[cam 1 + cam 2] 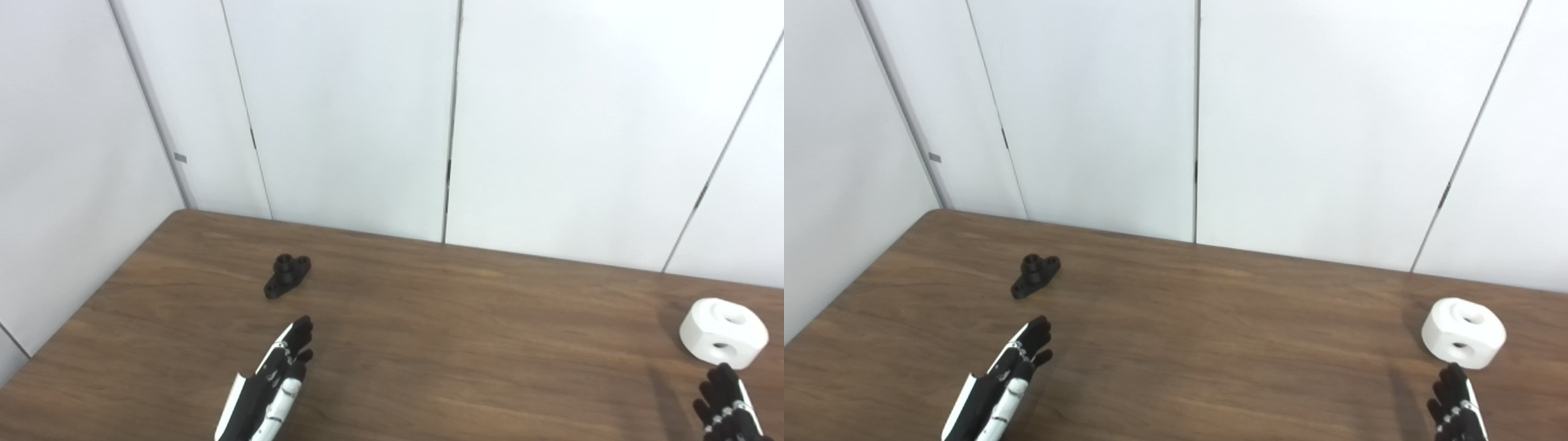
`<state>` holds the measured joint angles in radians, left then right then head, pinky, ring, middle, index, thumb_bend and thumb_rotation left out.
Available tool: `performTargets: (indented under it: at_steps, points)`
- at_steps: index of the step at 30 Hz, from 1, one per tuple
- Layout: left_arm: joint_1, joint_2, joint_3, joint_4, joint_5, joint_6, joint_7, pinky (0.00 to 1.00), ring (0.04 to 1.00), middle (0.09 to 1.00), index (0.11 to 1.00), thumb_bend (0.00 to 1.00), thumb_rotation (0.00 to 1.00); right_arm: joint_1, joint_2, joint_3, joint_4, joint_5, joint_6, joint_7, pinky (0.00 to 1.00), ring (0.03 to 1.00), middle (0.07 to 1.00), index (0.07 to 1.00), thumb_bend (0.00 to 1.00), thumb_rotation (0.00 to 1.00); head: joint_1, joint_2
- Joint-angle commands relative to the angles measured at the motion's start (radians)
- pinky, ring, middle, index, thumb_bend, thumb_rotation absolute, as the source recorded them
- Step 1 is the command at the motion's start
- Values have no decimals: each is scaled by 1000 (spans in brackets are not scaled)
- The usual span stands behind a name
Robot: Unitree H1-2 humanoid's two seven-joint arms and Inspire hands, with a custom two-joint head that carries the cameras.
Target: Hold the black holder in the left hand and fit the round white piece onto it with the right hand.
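Left eye view shows the start of the job, as I'd judge it: nothing has been picked up yet. The black holder (286,275) lies flat on the brown table (465,318), towards the far left part of the top, well apart from the round white piece (723,332), which sits near the right edge with one hole facing up and another in its side wall.

The left hand (275,383) comes in from the bottom, fingers stretched out straight and slightly apart, holding nothing. The holder lies straight ahead of those fingertips, a little further from the robot and near, but not touching. Its long axis runs on a slant — near end to the left, far end to the right, with the raised round boss in the middle. That slant roughly matches the way the hand points, so the fingers would, I think, need to come across the narrow width of the piece rather than along it.

The right hand (1456,404) is only partly in view at the bottom right; its fingers look spread and empty, though most of it is cut off by the picture's edge. The white piece sits just beyond its fingertips — each hand is plainly the nearer one to its own part.
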<state>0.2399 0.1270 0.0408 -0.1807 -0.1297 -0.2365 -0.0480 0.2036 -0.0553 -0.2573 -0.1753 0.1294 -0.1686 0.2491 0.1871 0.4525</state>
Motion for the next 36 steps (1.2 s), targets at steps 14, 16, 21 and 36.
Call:
performTargets:
  at_steps: [14,16,21,36]
  points:
    - [-44,46,36,-212,276,309,84,910,968,959,883,763,383,163,-25,8,-11,47,19,1,1000,1000,1000,1000,713,1000,5,24]
    - [-63,62,43,-213,344,316,91,948,963,938,868,772,396,167,-23,10,-22,36,27,-4,1000,1000,1000,1000,716,1000,5,24]
    - [-107,94,47,-228,503,364,104,989,968,918,849,773,351,173,-19,12,-38,37,37,-3,1000,1000,1000,1000,693,1000,4,32]
    - [-242,128,40,-169,846,536,102,997,962,917,833,854,488,184,-7,26,-76,6,74,-14,1000,1000,1000,1000,672,1000,-12,43]
